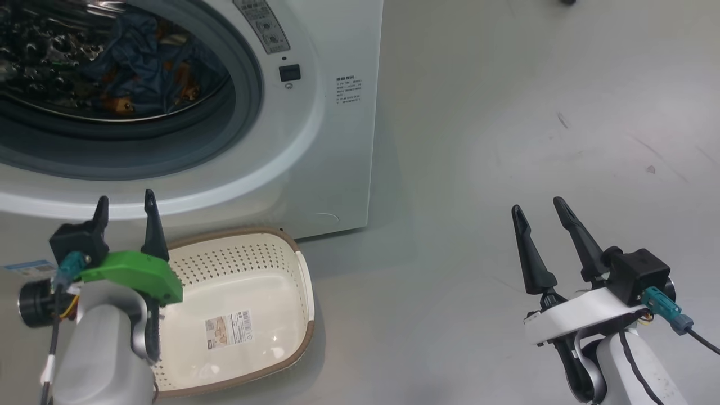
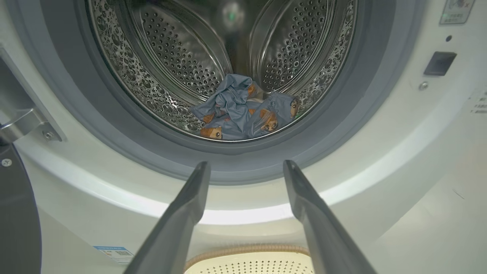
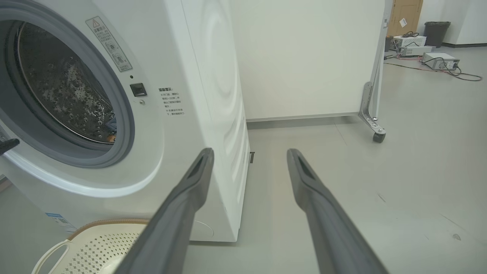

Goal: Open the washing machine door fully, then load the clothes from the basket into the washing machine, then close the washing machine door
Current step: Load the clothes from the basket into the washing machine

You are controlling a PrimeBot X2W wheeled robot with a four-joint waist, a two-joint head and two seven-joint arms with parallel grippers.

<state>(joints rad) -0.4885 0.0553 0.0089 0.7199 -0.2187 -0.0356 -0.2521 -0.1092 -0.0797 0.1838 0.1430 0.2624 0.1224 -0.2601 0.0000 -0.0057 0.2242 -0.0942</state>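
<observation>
Light blue cloth printed with orange-brown cartoon figures: the clothes (image 2: pixel 243 110) lie bunched at the bottom of the perforated steel drum (image 2: pixel 175 64) of the washing machine (image 1: pixel 332 146). My left gripper (image 2: pixel 246 164) hovers outside the grey gasket (image 2: pixel 76 114). Its fingers are spread wide and hold nothing, and they point at the bundle from well short of it. My right gripper (image 1: pixel 537 205) is also spread and holds nothing, over bare floor (image 1: pixel 506 112) off the machine's right corner.

The basket (image 1: pixel 236 232) sits on the floor against the washer's foot, just beside the left gripper. The dark edge of the washing machine door (image 2: pixel 15 213) stands swung out at the left of the left wrist view. To the right I have open floor up to a wheeled white partition (image 3: pixel 304 57).

There is a barcode sticker (image 1: pixel 228 329) on the basket's bare bottom and a warning sticker (image 3: pixel 108 43) beside the opening. I can't read the print on either.
</observation>
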